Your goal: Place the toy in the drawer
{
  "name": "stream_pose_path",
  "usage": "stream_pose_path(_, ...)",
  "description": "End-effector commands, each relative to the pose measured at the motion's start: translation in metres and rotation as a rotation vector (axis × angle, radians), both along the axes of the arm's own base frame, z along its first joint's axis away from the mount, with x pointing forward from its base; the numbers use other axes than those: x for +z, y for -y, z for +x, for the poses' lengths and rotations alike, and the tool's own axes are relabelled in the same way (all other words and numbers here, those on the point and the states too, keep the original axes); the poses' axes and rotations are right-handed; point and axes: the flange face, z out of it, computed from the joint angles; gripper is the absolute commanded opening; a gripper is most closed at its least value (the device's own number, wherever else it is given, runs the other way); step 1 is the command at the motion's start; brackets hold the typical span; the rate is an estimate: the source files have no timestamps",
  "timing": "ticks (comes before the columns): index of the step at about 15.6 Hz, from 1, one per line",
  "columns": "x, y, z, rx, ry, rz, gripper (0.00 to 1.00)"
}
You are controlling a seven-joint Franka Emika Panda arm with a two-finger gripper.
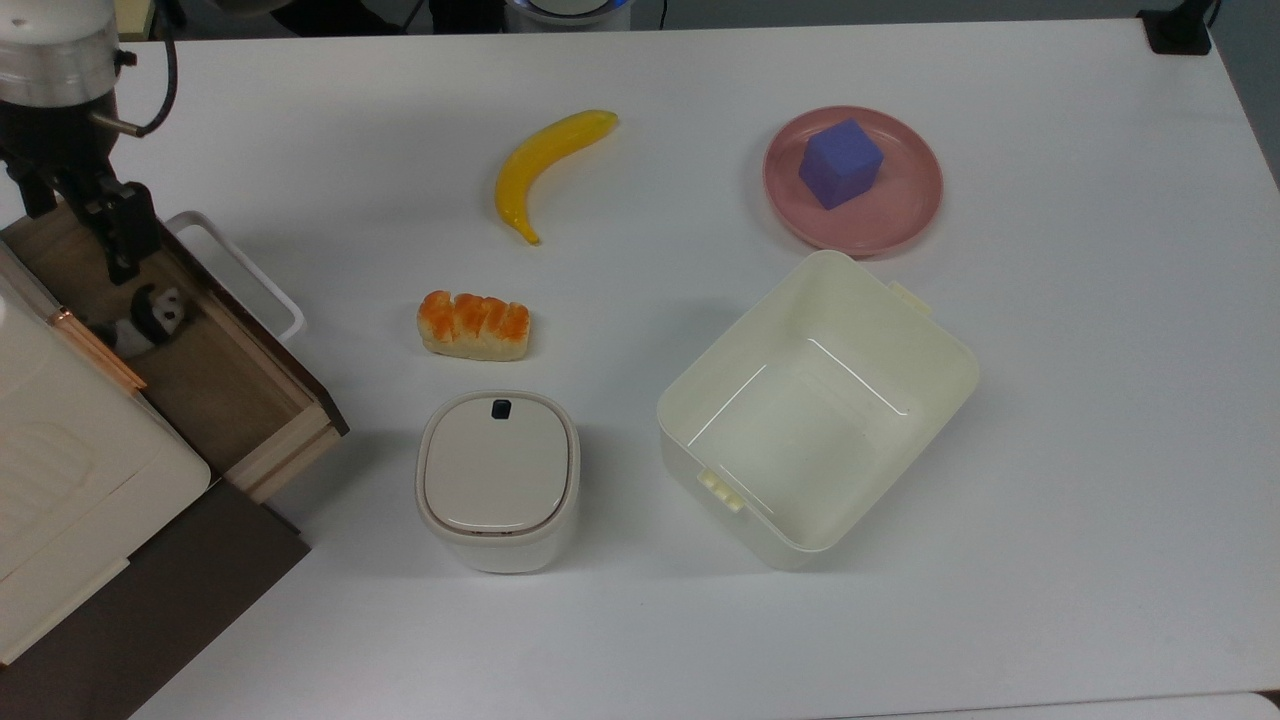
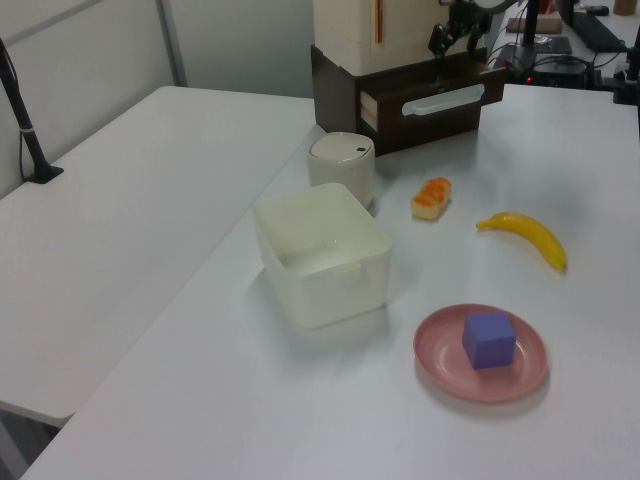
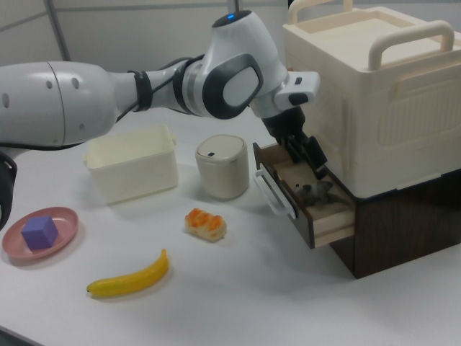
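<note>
A: What sits at the far left edge of the tabletop in the top view?

B: The drawer [image 1: 215, 375], pulled out, its white loop handle [image 1: 245, 275] facing the table's middle. The toy [image 1: 150, 318] lies inside on the wood floor, nearer the back of the drawer. The gripper [image 1: 80, 215] hangs just above it with its fingers spread and nothing between them, apart from the toy.

A: And moving rightward?

B: A bread roll [image 1: 473, 325] near the middle, with a lidded cream canister [image 1: 497, 480] toward the near edge and the banana [image 1: 545, 165] toward the far edge. Then the open cream bin [image 1: 950, 350], and beyond it, toward the far right corner, a pink plate [image 1: 905, 215] carrying the purple cube [image 1: 841, 162].

A: Does the right view agree?

B: Yes. The toy [image 3: 317, 192] rests in the drawer [image 3: 328, 220], under the cream box [image 3: 374, 94], and the gripper [image 3: 306, 153] is just above.
</note>
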Motion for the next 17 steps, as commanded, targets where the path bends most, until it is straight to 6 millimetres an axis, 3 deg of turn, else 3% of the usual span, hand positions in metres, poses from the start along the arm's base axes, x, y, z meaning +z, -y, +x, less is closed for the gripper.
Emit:
stream_pose_path(1, 0.034, -0.020, -0.017, 0.000, -0.045, 0.022, 1.00)
stream_pose_path(3, 0.048, -0.039, -0.026, 0.022, -0.099, 0.043, 1.00)
stream_pose_path(5, 0.059, -0.076, -0.035, 0.090, -0.206, 0.073, 1.00)
stream_pose_path(7, 0.068, -0.098, -0.043, 0.124, -0.259, 0.088, 1.00)
stream_pose_path(12, 0.108, -0.130, -0.063, 0.165, -0.236, 0.144, 1.00)
stream_pose_path(17, 0.124, -0.144, -0.081, 0.183, -0.251, 0.243, 1.00)
